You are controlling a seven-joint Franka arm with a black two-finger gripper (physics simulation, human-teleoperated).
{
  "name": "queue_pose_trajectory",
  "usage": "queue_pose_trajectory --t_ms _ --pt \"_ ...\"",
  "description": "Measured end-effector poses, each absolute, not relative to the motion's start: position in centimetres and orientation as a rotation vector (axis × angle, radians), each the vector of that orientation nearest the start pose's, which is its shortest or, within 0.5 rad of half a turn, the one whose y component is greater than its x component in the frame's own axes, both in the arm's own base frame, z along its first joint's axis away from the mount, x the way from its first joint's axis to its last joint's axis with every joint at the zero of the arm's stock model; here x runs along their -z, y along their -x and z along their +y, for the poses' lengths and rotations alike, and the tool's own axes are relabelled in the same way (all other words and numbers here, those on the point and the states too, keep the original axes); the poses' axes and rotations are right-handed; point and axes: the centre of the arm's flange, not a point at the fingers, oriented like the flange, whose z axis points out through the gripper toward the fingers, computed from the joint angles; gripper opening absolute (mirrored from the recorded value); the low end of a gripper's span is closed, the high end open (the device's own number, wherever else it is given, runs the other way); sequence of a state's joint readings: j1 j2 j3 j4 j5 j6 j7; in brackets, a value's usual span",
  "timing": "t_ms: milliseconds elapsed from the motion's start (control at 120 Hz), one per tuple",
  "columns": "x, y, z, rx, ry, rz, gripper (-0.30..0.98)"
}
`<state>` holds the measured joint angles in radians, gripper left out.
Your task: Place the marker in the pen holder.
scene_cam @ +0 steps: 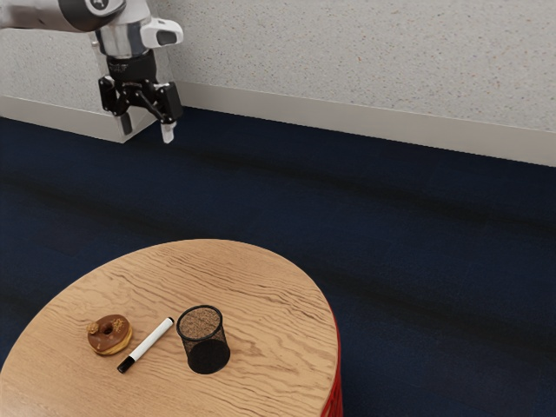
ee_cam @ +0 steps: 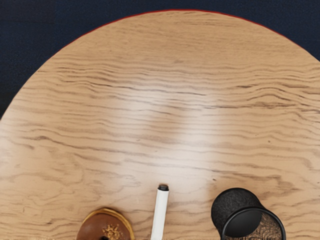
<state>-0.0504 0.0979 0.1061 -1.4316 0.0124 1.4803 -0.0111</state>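
- Jaws of the gripper [scene_cam: 147,129] were spread w/ a clear gap btwn them; gripper hung up high, pointing down, well apart from all the things on the tabletop [scene_cam: 261,287].
- Marker [scene_cam: 149,345] lay flat on the tabletop, btwn donut and pen holder; white body, blk at both ends, longer blk part at the end twd the ext. view's bottom-left.
- Marker's other end lay nr the pen holder [scene_cam: 205,343], outside it; wrist view had a gap btwn the two.
- Pen holder stood upright on its base: blk mesh, round, open rim up, wood grain visible thru it.
- Donut [scene_cam: 109,335] sat on marker's opp. side, just beside it, not touching; choc. glaze on top, w/ a lumpy bit of topping, golden underneath.
- Tabletop was round, lt. brown wood w/ dark wavy grain; red showed along its edge in both views.
- Arm [scene_cam: 121,37], white/gray, came in from ext. view's upper left.
- Floor [scene_cam: 434,261] was dk. blue; beyond it, a speckled lt. gray wall [scene_cam: 347,52] w/ a plain baseboard [scene_cam: 347,119] along the bottom.
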Motion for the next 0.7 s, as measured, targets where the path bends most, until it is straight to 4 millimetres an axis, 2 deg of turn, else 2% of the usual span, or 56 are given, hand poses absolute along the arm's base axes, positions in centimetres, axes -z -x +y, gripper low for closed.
queue_pose_trajectory --t_ms 133,183,233,375,450,533,575,700 --pt "-62.8 -57.4 2.7 -0.077 3.116 -0.109 0.69" --pt "-62.8 -56.6 2.4 -0.071 3.117 -0.101 0.69" --pt "-60.1 -55.7 1.8 -0.119 3.118 -0.084 0.69" --pt "-48.0 -54.3 0.1 -0.277 3.107 -0.036 0.69" --pt "-43.0 -53.7 -0.7 -0.304 3.101 -0.014 0.69" --pt "-39.6 -53.7 -1.2 -0.288 3.101 -0.002 0.69" --pt "-38.7 -53.8 -1.0 -0.265 3.103 -0.006 0.69" --pt "-36.8 -53.2 1.7 -0.168 3.107 0.019 0.69"
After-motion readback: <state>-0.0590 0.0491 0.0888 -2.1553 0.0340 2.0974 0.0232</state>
